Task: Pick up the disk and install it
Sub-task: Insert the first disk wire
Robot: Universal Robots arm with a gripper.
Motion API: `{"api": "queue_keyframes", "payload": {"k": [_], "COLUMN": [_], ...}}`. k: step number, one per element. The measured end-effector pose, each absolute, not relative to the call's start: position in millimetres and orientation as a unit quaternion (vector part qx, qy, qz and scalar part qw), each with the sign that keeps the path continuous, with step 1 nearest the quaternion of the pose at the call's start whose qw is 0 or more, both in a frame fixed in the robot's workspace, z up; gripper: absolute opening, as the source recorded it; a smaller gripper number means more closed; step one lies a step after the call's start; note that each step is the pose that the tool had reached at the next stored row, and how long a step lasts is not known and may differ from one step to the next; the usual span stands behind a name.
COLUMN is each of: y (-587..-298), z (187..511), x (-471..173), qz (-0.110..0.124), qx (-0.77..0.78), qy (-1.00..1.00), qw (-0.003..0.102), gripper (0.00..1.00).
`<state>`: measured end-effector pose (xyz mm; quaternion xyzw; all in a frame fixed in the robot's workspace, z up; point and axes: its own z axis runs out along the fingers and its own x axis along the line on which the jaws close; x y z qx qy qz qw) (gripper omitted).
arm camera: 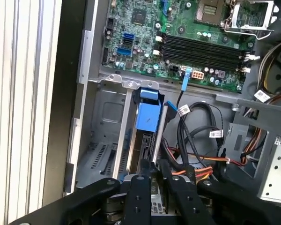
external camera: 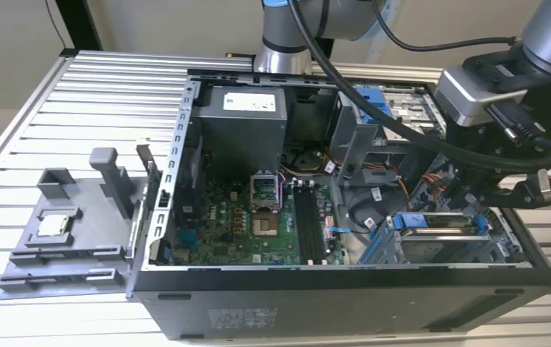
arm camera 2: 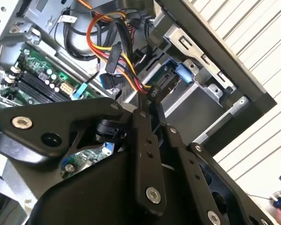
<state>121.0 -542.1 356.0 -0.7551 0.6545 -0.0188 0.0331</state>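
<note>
On the exterior view's left, 1 grey tray (external camera: 24, 278) carries 1 processor chip (external camera: 53, 224). Next comes 1 open computer case (external camera: 353, 289) holding 1 motherboard (external camera: 246, 224). At its right end, 1 blue-railed disk (external camera: 442, 225) stands on edge inside 1 drive cage (external camera: 449, 249). 1 gripper (arm camera: 153, 183) pinches 1 black cable connector near the disk's end, and black and orange cables (arm camera: 196, 140) crowd just beside it.
</note>
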Motion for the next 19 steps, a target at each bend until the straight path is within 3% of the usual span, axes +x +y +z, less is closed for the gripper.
{"api": "queue_keyframes", "payload": {"k": [9, 19], "y": [-542.0, -542.1], "z": [355.1, 349.0], "x": [120.9, 121.0], "qz": [-0.02, -0.034], "qx": [-0.735, -0.712], "qy": [0.677, 0.7], "qw": [0.033, 0.043], "gripper": [0.0, 0.0]}}
